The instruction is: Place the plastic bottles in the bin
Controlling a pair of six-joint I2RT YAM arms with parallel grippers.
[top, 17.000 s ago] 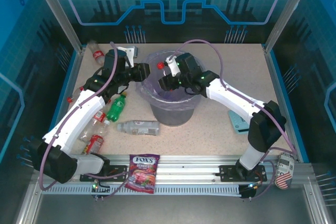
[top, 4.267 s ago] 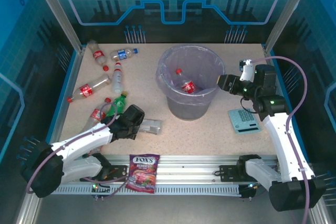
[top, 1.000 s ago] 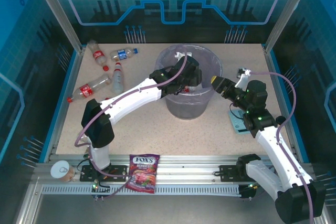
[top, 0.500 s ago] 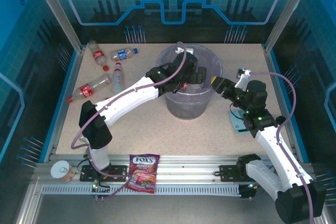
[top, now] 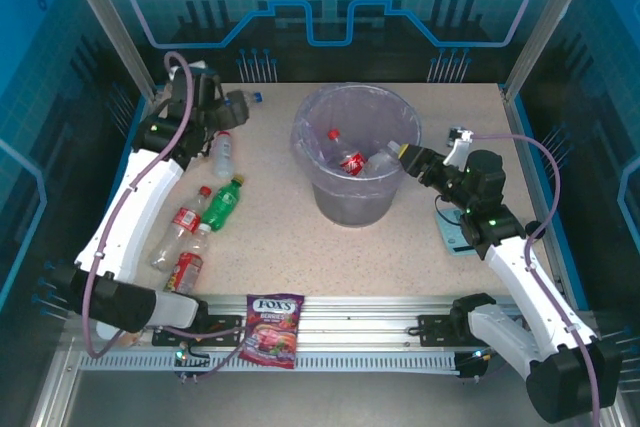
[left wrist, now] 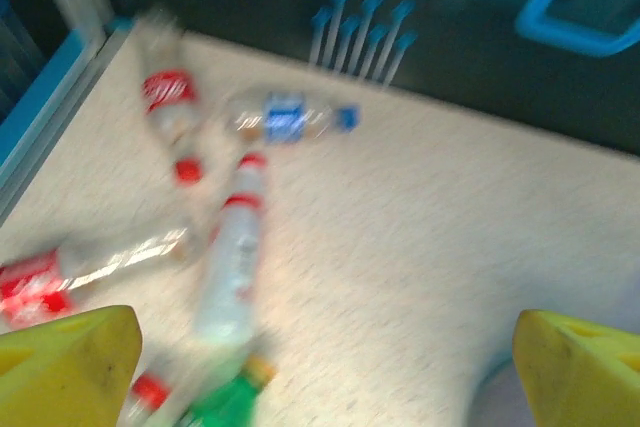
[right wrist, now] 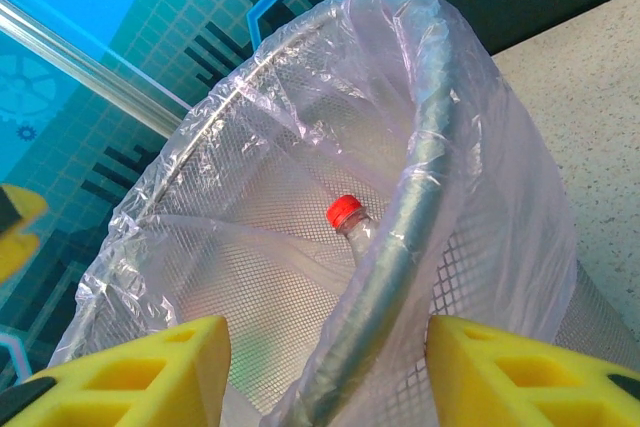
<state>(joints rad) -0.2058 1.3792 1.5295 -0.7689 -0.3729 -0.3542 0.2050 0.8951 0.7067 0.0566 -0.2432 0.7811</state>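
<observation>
Speckled table (top: 300, 237), bin (top: 345, 205) standing mid-table toward the far side, lilac liner (right wrist: 500, 197) folded over its rim. Top view looks into the bin: red-capped bottle (top: 345, 160) and a clear bottle (top: 383, 160) lie at the bottom. The right wrist view catches just the red cap past the rim.

Right gripper (top: 405, 155) is at the bin's right rim. From the wrist the rim runs between its jaws, which stand apart; cannot tell if they pinch it.

Left gripper (left wrist: 320, 367) is over the far-left corner, jaws wide apart, nothing between them.

Its blurred wrist view shows a blue-labelled bottle (left wrist: 285, 119), a red-labelled bottle (left wrist: 165, 97) and a white-labelled bottle (left wrist: 232, 267) lying on the table. The top view adds a green bottle (top: 222, 204) nearer the arms, two more red-labelled ones beside it, and a candy bag (top: 272, 329) at the near edge.
</observation>
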